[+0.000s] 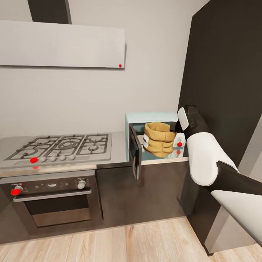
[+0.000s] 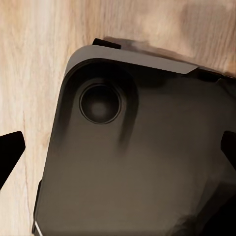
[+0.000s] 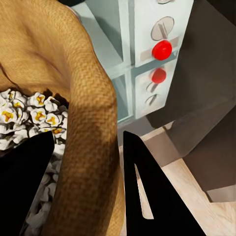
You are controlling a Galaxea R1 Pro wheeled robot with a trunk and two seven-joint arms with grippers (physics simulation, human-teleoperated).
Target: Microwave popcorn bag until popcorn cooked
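Right claw [image 3: 86, 184] astride popcorn bag [image 1: 159, 139] rim, seemingly gripping, arm outstretched

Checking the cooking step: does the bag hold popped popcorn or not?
Popped: white puffed pieces fill the open bag, whose rim the right end effector straddles.

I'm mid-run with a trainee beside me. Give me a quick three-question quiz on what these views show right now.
1. True or false: the dark glass door of the small pale blue microwave stands open.
2. The right gripper has its fingers on either side of which part of the tan-brown paper popcorn bag? A) its base B) its thick rim C) its white label
3. What fills the bag in the right wrist view?

Key:
1. True.
2. B; one finger is inside the bag, the other outside.
3. White popped kernels with yellow centres.
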